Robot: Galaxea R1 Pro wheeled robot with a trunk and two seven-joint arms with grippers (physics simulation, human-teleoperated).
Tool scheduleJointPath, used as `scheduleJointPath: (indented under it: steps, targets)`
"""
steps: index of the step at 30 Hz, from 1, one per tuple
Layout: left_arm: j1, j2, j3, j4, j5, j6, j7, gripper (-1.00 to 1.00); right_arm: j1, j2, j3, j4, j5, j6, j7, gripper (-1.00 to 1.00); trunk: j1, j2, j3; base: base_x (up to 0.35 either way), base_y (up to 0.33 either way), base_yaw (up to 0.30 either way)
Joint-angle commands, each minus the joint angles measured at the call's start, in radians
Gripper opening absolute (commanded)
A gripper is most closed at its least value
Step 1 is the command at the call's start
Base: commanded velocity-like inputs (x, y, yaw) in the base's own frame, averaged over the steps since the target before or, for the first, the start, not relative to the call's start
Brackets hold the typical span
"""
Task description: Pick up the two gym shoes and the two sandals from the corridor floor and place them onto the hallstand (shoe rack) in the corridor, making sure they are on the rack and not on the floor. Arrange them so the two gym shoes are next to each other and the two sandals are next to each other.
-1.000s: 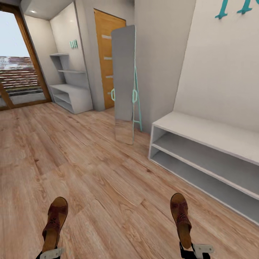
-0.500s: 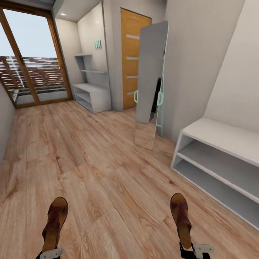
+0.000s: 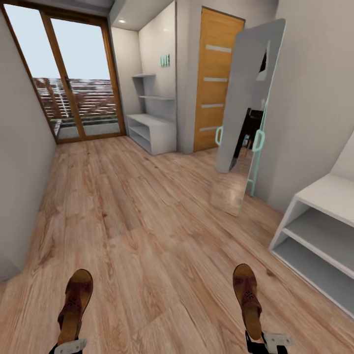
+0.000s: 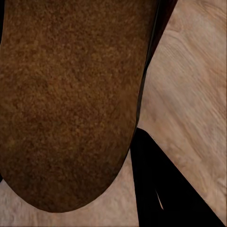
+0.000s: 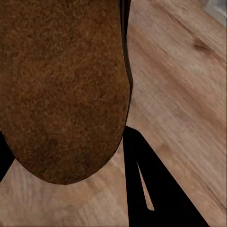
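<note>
While each arm carries one sandal, the hallstand stands well ahead at the corridor's far end, beside the glazed door. The left gripper pinches the heel of the left sandal; the right gripper pinches the heel of the right sandal. Both sandals point forward, long axes roughly toward the rack, well apart from each other (neither arm is clearly nearer). Straps are woven dark brown leather; the insoles look grainy brown. The corridor floor is grained light planks. A plain white bench sits near on the right; no gym shoes noted
</note>
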Motion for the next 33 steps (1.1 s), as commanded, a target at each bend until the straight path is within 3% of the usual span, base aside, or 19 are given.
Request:
scheduleJointPath:
  steps: [1, 33]
  targets:
    - [-0.001, 0.0, 0.0, 0.001, 0.006, -0.002, -0.006, -1.0, 0.0, 0.0, -0.003, 0.0, 0.001, -0.002, 0.0, -1.0, 0.0, 0.0, -0.001, 0.317, 0.106, 0.281]
    - [-0.001, 0.001, 0.0, 0.001, 0.009, -0.002, -0.006, -1.0, -0.001, 0.002, -0.003, 0.0, 0.001, -0.002, 0.0, -1.0, 0.0, 0.0, -0.001, 0.334, 0.014, 0.281]
